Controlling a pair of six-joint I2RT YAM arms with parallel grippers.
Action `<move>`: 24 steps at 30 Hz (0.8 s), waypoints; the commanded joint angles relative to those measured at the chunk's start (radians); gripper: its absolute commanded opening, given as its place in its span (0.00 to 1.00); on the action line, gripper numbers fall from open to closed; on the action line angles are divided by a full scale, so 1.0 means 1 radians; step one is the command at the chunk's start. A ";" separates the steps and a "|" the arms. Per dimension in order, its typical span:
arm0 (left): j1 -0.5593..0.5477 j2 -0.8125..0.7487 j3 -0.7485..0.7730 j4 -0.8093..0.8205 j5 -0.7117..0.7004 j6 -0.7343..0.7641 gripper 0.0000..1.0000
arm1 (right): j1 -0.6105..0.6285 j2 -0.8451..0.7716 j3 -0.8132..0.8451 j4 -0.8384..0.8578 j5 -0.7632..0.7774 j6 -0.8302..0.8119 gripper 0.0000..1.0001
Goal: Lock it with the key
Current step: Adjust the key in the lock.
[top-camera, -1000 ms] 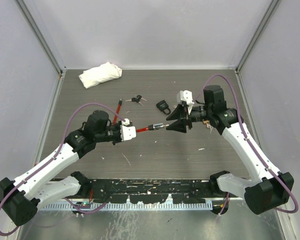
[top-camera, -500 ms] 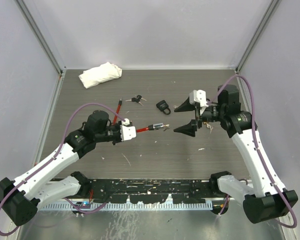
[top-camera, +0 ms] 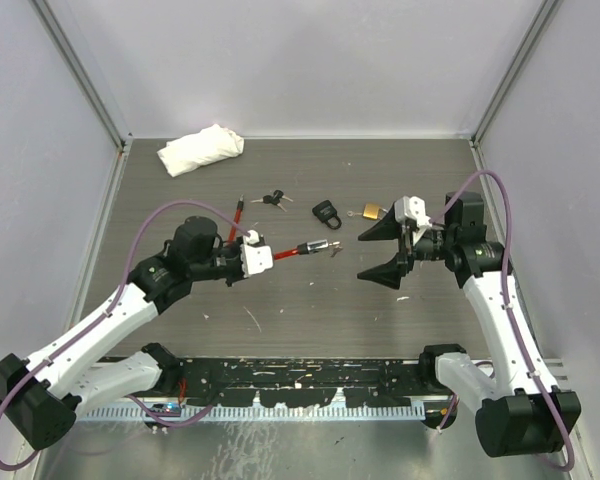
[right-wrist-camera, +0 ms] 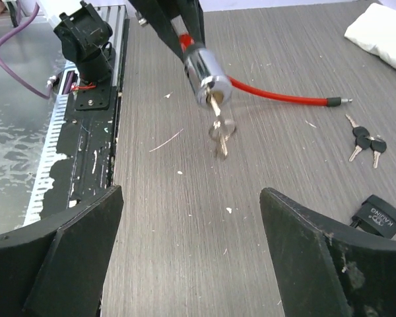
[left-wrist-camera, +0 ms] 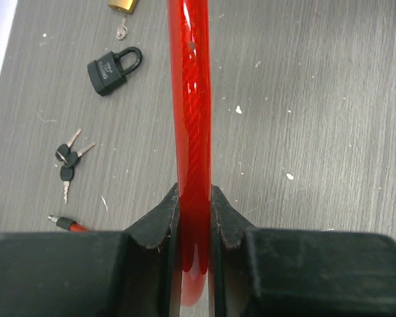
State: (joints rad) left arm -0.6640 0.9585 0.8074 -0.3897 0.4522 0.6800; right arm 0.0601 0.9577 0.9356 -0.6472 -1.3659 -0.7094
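Top external view has the left end effector point(top-camera: 266, 259) clamped on a glossy red cable point(top-camera: 288, 256), holding it above the dark grey wood-grain table point(top-camera: 280, 320) with the silver lock cylinder point(top-camera: 316, 248) at the cable's end pointing toward the right arm. From the left wrist, both black fingers point(left-wrist-camera: 160, 221) press against the cable point(left-wrist-camera: 191, 99) from either side. A small silver key point(right-wrist-camera: 216, 107) sits in the face of the cylinder point(right-wrist-camera: 208, 71), and more keys hang below it. The right end effector point(top-camera: 378, 252) hovers near the cylinder, to its right. Its two black fingers are spread wide apart and touch nothing. The cable's free end point(right-wrist-camera: 336, 101), tipped with a metal pin, lies on the table. Farther back lie a black padlock point(top-camera: 326, 212), a brass padlock point(top-camera: 372, 211) and a bunch of black-headed keys point(top-camera: 273, 198). A crumpled white cloth point(top-camera: 201, 148) rests near the far left corner
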 commanded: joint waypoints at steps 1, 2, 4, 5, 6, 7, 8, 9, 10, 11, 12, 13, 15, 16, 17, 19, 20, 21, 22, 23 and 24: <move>-0.003 -0.015 0.091 0.053 0.005 -0.030 0.00 | -0.026 -0.022 -0.025 0.058 -0.048 -0.016 0.90; -0.002 -0.018 0.096 0.052 -0.001 -0.032 0.00 | -0.032 -0.024 -0.034 0.059 -0.045 -0.023 0.90; -0.003 -0.023 0.108 0.053 -0.015 -0.035 0.00 | -0.051 -0.027 -0.059 0.071 -0.039 -0.026 0.90; -0.002 -0.026 0.118 0.049 -0.024 -0.035 0.00 | -0.059 -0.026 -0.069 0.074 -0.036 -0.027 0.90; -0.003 -0.028 0.126 0.046 -0.032 -0.032 0.00 | -0.063 -0.024 -0.074 0.075 -0.030 -0.024 0.90; -0.003 -0.029 0.138 0.039 -0.041 -0.026 0.00 | -0.069 -0.023 -0.076 0.078 -0.026 -0.020 0.90; -0.003 -0.029 0.152 0.030 -0.050 -0.018 0.00 | -0.071 -0.021 -0.078 0.087 -0.025 -0.009 0.90; -0.003 -0.025 0.168 0.018 -0.059 -0.008 0.00 | -0.072 -0.019 -0.083 0.100 -0.025 0.005 0.90; -0.003 -0.022 0.188 0.004 -0.068 0.004 0.00 | -0.072 -0.017 -0.089 0.130 -0.023 0.028 0.90; -0.003 -0.017 0.210 -0.013 -0.078 0.015 0.00 | -0.072 -0.016 -0.096 0.152 -0.019 0.052 0.90; -0.003 -0.011 0.233 -0.030 -0.087 0.025 0.00 | -0.072 -0.016 -0.101 0.172 -0.014 0.083 0.90; -0.003 -0.006 0.254 -0.045 -0.093 0.034 0.00 | -0.072 -0.012 -0.108 0.195 -0.007 0.108 0.90; -0.003 0.001 0.294 -0.071 -0.101 0.044 0.00 | -0.072 -0.005 -0.123 0.253 0.011 0.175 0.90; -0.003 0.002 0.311 -0.079 -0.102 0.045 0.00 | -0.072 -0.002 -0.132 0.283 0.023 0.208 0.90; -0.003 0.000 0.323 -0.085 -0.101 0.044 0.00 | -0.073 0.000 -0.140 0.310 0.037 0.238 0.90; -0.003 -0.008 0.342 -0.093 -0.092 0.036 0.00 | -0.072 0.006 -0.156 0.361 0.066 0.293 0.90; -0.003 -0.015 0.345 -0.093 -0.087 0.026 0.00 | -0.072 0.010 -0.163 0.385 0.077 0.320 0.90; -0.003 -0.024 0.344 -0.094 -0.080 0.019 0.00 | -0.073 0.013 -0.171 0.405 0.083 0.343 0.90; -0.003 -0.033 0.341 -0.094 -0.072 0.009 0.00 | -0.073 0.018 -0.176 0.421 0.086 0.358 0.90; -0.003 -0.045 0.334 -0.093 -0.063 -0.001 0.00 | -0.071 0.024 -0.180 0.432 0.086 0.372 0.90; -0.003 -0.055 0.329 -0.092 -0.054 -0.011 0.00 | -0.071 0.029 -0.184 0.443 0.088 0.384 0.90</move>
State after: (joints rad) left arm -0.6640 0.9581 1.1046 -0.5076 0.3641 0.6937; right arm -0.0086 0.9733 0.7612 -0.3340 -1.3052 -0.4423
